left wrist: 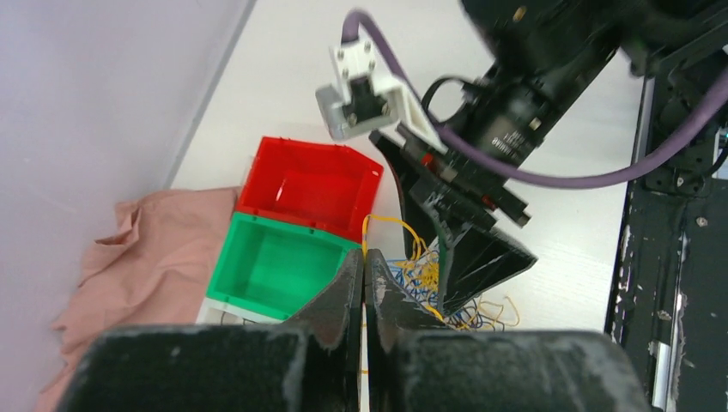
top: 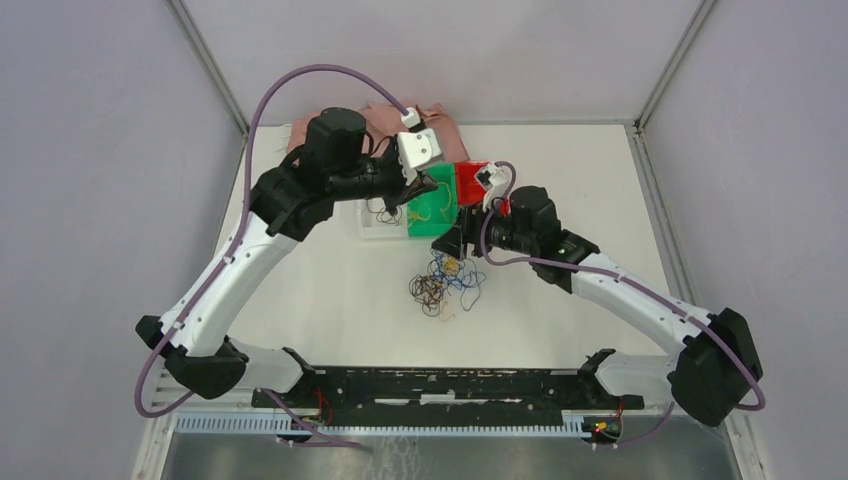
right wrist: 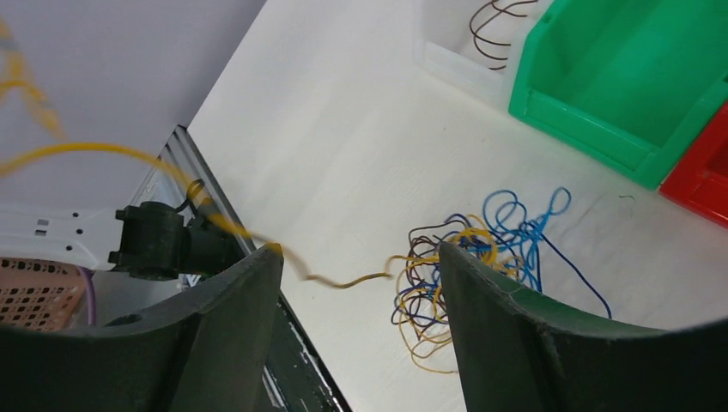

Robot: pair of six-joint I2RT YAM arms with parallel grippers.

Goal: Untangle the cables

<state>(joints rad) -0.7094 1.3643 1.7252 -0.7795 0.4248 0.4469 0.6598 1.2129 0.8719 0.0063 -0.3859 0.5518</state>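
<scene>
The cables (top: 445,282) lie as a tangle of blue, yellow-orange and dark brown strands on the white table, in front of the bins. My left gripper (left wrist: 364,257) is shut on one yellow strand (left wrist: 388,221), which rises from its tips and arcs down to the tangle (left wrist: 421,283). In the top view the left gripper (top: 413,195) is over the green bin's far-left side. My right gripper (right wrist: 359,251) is open, with its jaws wide apart, well above the tangle (right wrist: 468,262). A yellow strand (right wrist: 343,279) crosses between its fingers. It holds nothing.
A green bin (top: 448,226) and a red bin (top: 470,183) stand side by side behind the tangle. A clear tray (top: 372,230) left of them holds dark brown strands (right wrist: 491,26). A pink cloth (top: 385,115) lies at the back. The black rail (top: 440,385) runs along the near edge.
</scene>
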